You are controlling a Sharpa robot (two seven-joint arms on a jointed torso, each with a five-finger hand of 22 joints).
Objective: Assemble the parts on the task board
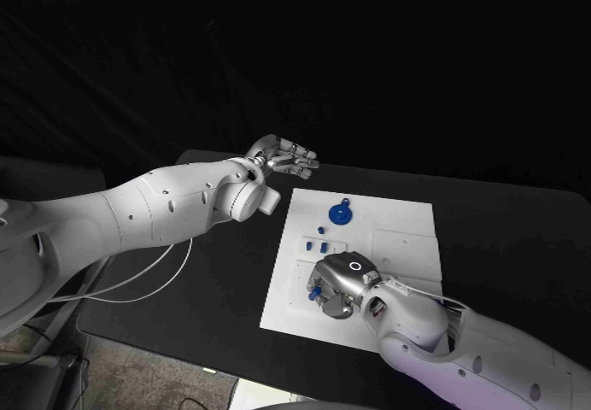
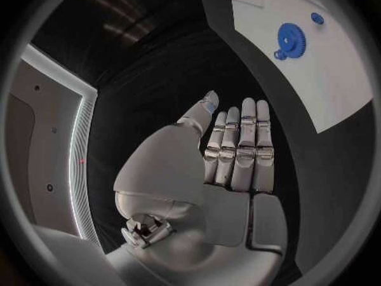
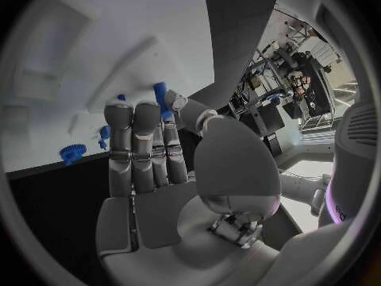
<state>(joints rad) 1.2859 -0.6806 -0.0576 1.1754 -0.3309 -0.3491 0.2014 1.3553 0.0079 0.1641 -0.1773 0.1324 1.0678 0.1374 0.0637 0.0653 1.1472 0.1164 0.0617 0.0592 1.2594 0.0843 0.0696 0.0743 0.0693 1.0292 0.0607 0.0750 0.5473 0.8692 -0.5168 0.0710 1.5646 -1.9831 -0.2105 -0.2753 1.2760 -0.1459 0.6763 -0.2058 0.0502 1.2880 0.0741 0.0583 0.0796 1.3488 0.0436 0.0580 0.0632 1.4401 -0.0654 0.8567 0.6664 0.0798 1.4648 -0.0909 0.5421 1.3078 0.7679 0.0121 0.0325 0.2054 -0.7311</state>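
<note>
A white task board (image 1: 406,248) lies in the middle of a black bench (image 1: 517,231), its long sides running near to far. On its far part lies a blue gear (image 1: 340,212), with a few small blue parts (image 1: 319,246) in a loose row nearer the middle, close to the board's left edge.

The right robot hand (image 1: 342,286) rests low over the near left part of the board, knuckles up, a blue part (image 3: 161,99) at its fingertips (image 3: 168,111); the thumb and a finger appear to pinch it, though the hand hides most of the contact. That blue part shows just under that hand's left side in the head view.

The left robot hand (image 1: 282,159) hangs beyond the board's far left corner, over bare bench, well apart from the gear. Its fingers (image 2: 242,143) lie straight and side by side with the thumb set off from them, and it holds nothing.

The right half of the board carries only faint square outlines. Open bench lies to the right of the board and on its far side.
</note>
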